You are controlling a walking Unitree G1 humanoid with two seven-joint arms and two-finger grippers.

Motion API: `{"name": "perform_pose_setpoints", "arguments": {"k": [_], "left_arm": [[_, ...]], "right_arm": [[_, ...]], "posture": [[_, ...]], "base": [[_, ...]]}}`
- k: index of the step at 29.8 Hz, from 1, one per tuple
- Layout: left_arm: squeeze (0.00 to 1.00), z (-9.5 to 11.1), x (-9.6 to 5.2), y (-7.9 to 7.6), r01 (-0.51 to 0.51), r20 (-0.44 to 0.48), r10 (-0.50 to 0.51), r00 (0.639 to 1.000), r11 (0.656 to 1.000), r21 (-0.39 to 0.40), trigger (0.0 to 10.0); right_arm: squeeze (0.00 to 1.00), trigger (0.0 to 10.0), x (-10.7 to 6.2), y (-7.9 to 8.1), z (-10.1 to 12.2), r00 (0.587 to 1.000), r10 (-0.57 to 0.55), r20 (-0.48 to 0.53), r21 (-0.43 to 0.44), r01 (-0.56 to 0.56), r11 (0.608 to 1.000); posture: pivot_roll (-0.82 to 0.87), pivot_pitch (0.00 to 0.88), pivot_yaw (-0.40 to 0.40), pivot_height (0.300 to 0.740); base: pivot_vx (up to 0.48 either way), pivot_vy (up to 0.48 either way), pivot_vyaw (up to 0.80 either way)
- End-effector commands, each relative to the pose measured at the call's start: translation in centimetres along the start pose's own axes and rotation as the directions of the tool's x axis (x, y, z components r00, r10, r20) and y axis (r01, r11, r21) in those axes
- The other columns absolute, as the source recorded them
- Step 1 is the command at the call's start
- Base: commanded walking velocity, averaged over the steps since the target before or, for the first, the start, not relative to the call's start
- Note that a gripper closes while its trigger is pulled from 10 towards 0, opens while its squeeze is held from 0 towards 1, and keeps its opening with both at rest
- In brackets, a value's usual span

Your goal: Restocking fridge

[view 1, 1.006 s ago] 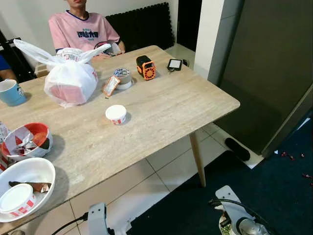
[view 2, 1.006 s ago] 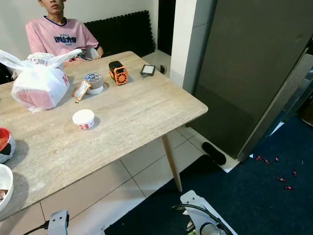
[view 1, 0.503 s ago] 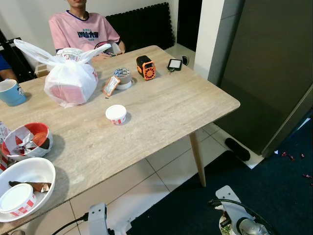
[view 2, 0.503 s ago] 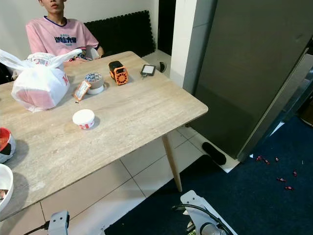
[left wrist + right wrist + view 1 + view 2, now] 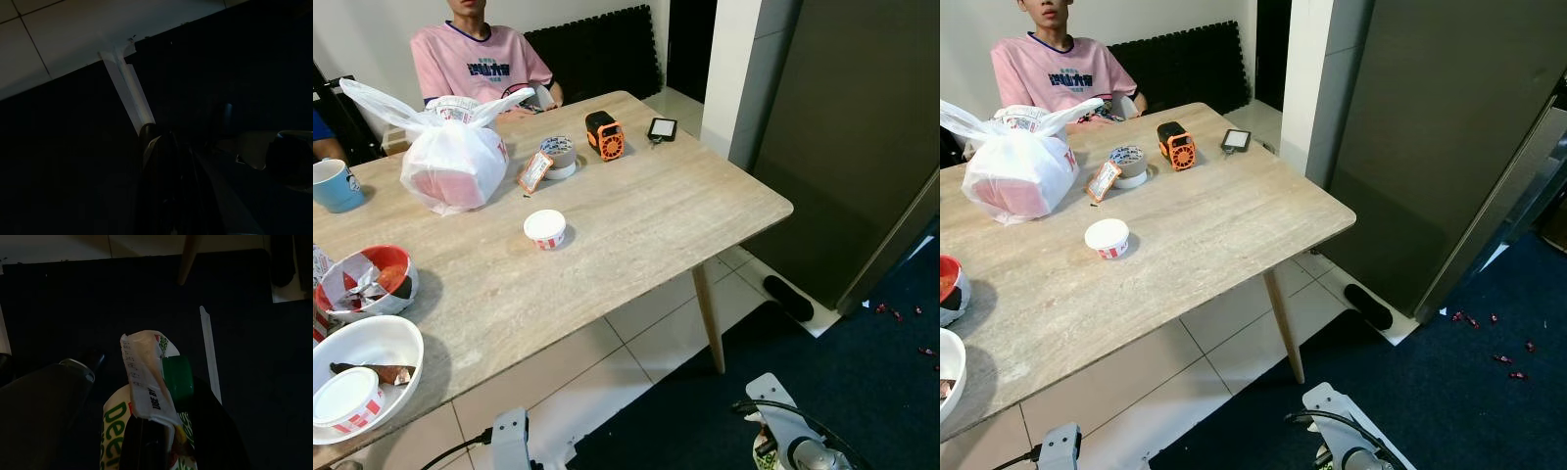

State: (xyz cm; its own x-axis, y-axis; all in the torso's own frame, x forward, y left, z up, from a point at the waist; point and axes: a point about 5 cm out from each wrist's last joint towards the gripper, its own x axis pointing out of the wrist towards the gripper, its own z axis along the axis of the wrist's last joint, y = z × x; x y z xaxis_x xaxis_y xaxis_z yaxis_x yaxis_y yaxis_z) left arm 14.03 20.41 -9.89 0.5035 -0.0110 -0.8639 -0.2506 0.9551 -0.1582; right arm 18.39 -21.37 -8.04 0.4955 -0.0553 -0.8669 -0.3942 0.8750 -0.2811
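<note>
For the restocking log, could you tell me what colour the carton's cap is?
Green: the carton's cap shows best in the right wrist view.

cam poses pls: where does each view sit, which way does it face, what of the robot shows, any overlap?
Left eye: head, facing forward and down at the table; both forearms at bottom edge.
Right eye: same head and scene; shares the orange gadget and fridge.
Left wrist: on the idle left arm, facing dark floor.
Right wrist: along the right gripper, shut on a green-capped carton, over the dark rug both wrist views share.
</note>
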Motion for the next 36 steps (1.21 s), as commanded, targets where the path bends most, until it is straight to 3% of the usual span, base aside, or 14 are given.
{"name": "perform_pose_setpoints", "arguments": {"k": [1,36], "left_arm": [[0.00,-0.49,0.01,-0.34,0.010,-0.019,-0.009,1.000,1.000,0.014,10.0],[0.00,-0.42,-0.02,-0.07,-0.001,-0.020,0.001,1.000,1.000,0.013,10.0]], "right_arm": [[0.00,10.0,-0.03,-0.16,-0.03,1.000,-0.001,0.005,-0.002,0.001,1.000],[0.00,10.0,0.01,0.07,0.13,1.000,0.005,0.010,0.005,-0.005,1.000]], "posture": [[-0.02,0.000,0.010,0.740],[-0.02,0.000,0.017,0.740]], "base": [[0.000,0.000,0.00],[0.000,0.000,0.00]]}}
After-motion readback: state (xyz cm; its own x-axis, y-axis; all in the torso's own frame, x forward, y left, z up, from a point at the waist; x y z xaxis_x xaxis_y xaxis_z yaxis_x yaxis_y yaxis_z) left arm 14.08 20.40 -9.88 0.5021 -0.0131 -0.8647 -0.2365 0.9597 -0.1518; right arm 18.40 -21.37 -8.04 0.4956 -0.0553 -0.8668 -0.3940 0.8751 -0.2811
